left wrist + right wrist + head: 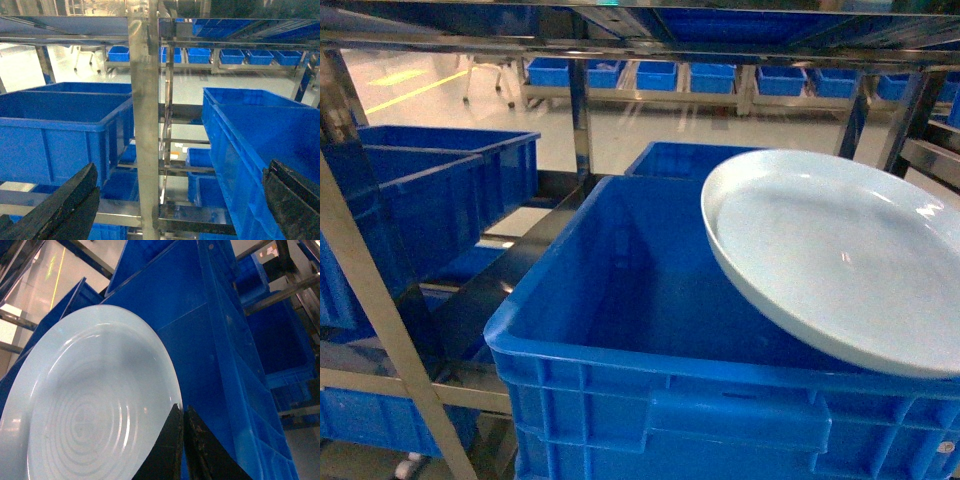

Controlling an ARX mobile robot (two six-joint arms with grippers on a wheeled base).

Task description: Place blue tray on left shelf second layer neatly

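The pale blue tray (830, 250) hangs tilted over the right half of a deep blue crate (650, 365), its far edge raised. In the right wrist view my right gripper (182, 410) is shut on the rim of the tray (95, 400), and the two dark fingers (170, 450) pinch its edge. The steel left shelf (375, 310) shows a slanting upright and a flat tier beside the crate. My left gripper (182, 167) is open with nothing between its fingers (70, 200), facing a shelf upright (147, 125). Neither gripper appears in the head view.
Another blue crate (440, 190) stands on the shelf to the left, with a bare strip of metal tier (515, 270) between it and the near crate. More blue crates sit on lower tiers (205, 160) and on racks across the aisle (710, 75).
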